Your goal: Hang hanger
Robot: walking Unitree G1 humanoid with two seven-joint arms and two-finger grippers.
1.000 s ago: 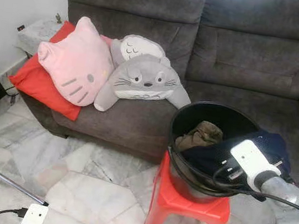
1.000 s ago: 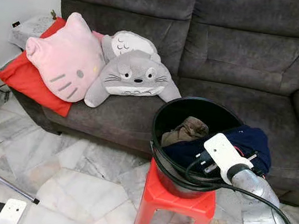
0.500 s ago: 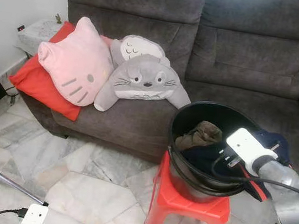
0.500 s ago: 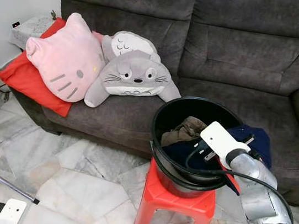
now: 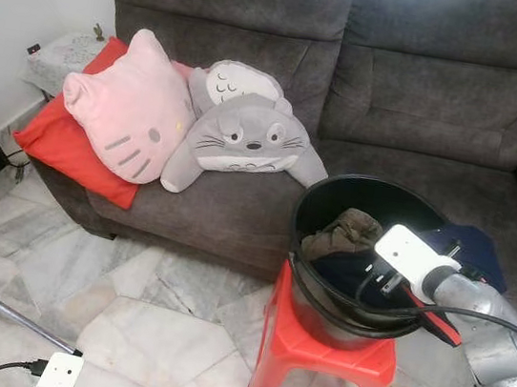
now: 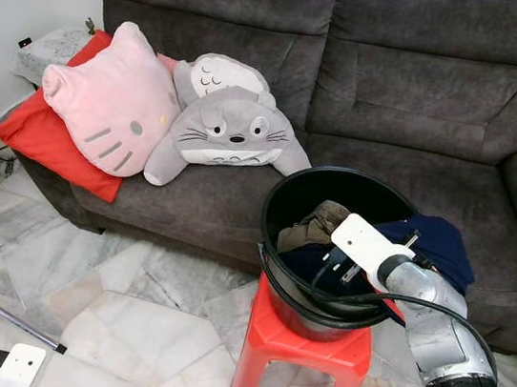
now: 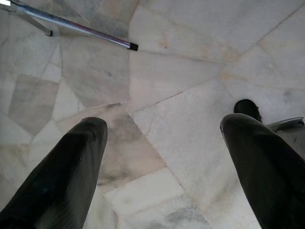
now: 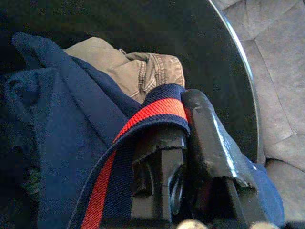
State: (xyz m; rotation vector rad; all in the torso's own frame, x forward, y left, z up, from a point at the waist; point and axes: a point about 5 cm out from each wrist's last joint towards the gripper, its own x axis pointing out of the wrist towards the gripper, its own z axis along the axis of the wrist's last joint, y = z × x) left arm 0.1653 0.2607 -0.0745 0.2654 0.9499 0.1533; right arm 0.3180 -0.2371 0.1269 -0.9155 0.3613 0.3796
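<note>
The right gripper (image 8: 183, 138) is clamped on the navy shirt's (image 8: 62, 143) striped collar; soft, limp fabric, best gripped at that thicker band.

I observe a crumpled navy-blue cloth garment with red-striped trim (image 8: 71, 129) inside the round black plastic bucket (image 5: 320, 197), spilling over its right rim.

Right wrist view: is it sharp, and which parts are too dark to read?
Right wrist view: the navy shirt's red stripe and the khaki cloth are sharp; the bucket interior is nearly black. Left wrist view: evenly lit, the floor sharp, the near fingers slightly soft.
</note>
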